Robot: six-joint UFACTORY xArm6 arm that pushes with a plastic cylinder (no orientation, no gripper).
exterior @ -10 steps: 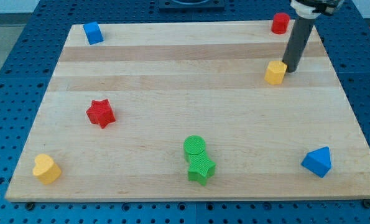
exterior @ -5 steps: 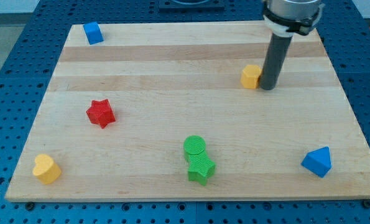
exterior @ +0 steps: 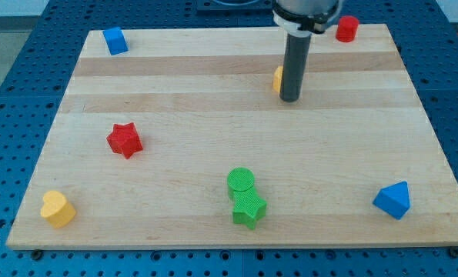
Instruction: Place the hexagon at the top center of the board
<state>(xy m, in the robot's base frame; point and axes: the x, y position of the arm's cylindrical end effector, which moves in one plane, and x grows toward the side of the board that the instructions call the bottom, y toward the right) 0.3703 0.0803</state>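
The yellow hexagon (exterior: 278,78) sits on the wooden board (exterior: 213,146) right of centre, near the view's top, mostly hidden behind my rod. My tip (exterior: 290,98) rests on the board against the hexagon's right and lower side. Only a sliver of yellow shows to the left of the rod.
A blue cube (exterior: 115,40) is at top left and a red cylinder (exterior: 347,28) at top right. A red star (exterior: 125,140) lies at left, a yellow heart (exterior: 57,208) at bottom left. A green cylinder (exterior: 241,181) touches a green star (exterior: 249,208) at bottom centre. A blue triangle (exterior: 392,200) is at bottom right.
My tip has swept toward the view's left and slightly up, pushing the yellow hexagon leftward along the board. The other blocks have not moved.
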